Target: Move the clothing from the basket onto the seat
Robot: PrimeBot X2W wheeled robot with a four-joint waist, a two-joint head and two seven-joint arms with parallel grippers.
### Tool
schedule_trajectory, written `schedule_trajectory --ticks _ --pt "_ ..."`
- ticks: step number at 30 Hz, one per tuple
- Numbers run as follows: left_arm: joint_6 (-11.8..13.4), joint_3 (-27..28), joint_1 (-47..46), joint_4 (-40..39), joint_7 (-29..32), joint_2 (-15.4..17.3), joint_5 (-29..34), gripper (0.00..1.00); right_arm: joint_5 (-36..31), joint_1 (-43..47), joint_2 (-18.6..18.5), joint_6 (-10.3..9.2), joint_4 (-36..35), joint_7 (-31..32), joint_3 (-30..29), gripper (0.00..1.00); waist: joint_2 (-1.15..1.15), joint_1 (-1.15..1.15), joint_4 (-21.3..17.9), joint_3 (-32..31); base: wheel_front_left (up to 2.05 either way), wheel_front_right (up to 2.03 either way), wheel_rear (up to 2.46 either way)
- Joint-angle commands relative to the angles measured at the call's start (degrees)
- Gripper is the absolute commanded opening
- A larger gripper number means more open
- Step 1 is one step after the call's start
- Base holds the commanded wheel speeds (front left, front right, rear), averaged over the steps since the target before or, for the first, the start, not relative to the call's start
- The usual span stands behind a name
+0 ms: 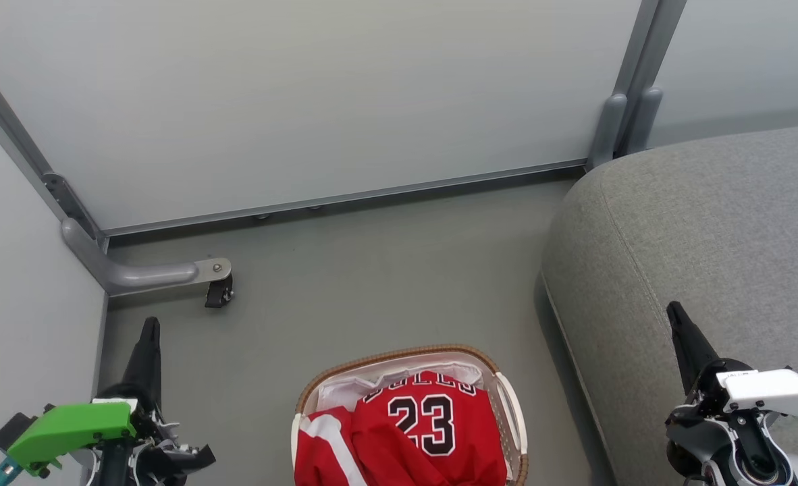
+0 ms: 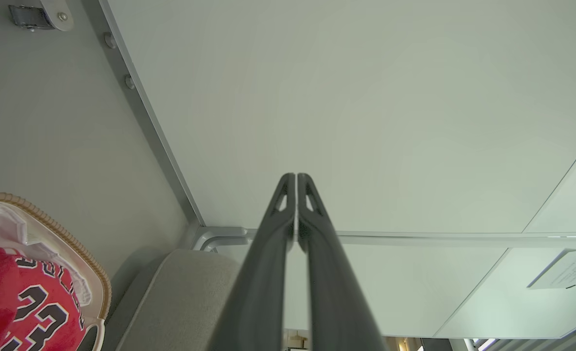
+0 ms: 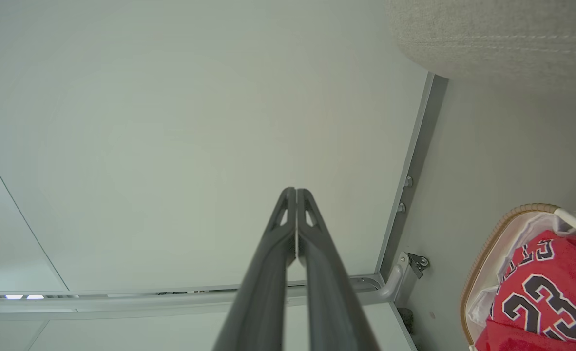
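The clothing (image 1: pixel 426 432) lies heaped in the basket (image 1: pixel 399 356) on the floor at the bottom centre: a red jersey with a black "23" on top and a red piece with white bands (image 1: pixel 325 452) at its left. The same clothing (image 2: pixel 29 312) (image 3: pixel 546 302) shows in both wrist views. The grey seat (image 1: pixel 703 256) fills the right side, next to the basket. My left gripper (image 1: pixel 149 327) is shut and empty, to the left of the basket. My right gripper (image 1: pixel 674 312) is shut and empty, over the seat's front part.
A pale partition wall (image 1: pixel 318 101) stands behind the grey floor (image 1: pixel 372 283). A metal bracket foot with a small black caster (image 1: pixel 218 291) juts out at the left. Another wall panel closes the left side.
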Motion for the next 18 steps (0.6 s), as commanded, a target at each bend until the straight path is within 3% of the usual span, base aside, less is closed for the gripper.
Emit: schedule_trajectory --ticks 1,18 --pt "0.0 0.0 0.1 0.2 0.0 -0.1 0.0 1.00 0.0 0.0 0.1 0.00 0.2 0.0 0.0 1.00 0.00 0.00 0.0 0.0 0.00 0.00 0.00" --pt "0.0 -4.0 2.2 1.1 -4.0 -0.3 2.9 1.00 -4.0 1.8 0.4 0.00 2.4 -4.0 1.0 1.00 0.00 0.00 0.0 -0.2 0.00 0.00 0.00"
